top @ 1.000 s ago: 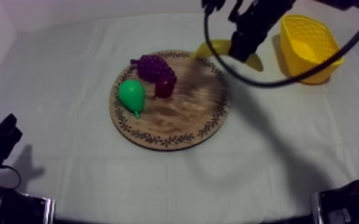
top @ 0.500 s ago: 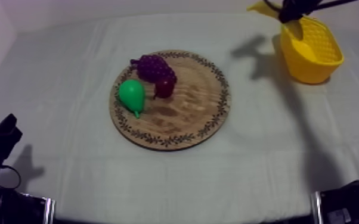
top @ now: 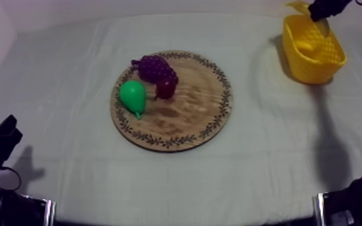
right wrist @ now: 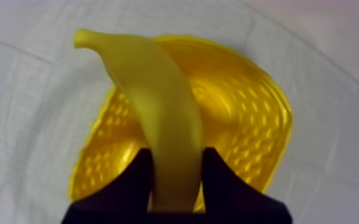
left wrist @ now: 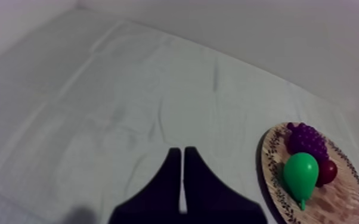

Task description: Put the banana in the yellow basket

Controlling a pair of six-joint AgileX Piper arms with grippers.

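Right arm comes in at the upper right of the top frame, stretched out over the yellow basket [top: 313, 67]. Right end effector [right wrist: 176, 156] is clamped on the banana [right wrist: 158, 101], one black finger on each side of its lower part. The banana runs away from the fingers across the basket's open mouth, and its stem end pokes out past the rim over the cloth. It's held above the basket; can't tell whether it touches the inside. Left arm sits low at the lower left of the top frame, well apart from everything. Left end effector [left wrist: 179, 152] has its fingers pressed together in a narrow wedge with nothing between them, aimed over bare bench [top: 69, 72] cloth. The wooden board [top: 189, 111] is mid-frame in the top view. On its left half are the bunch of grapes [top: 154, 67], the pear [top: 133, 96] and the small red fruit [top: 166, 89], bunched close together, with the red fruit tucked against the grapes. The right half of the board is bare wood.
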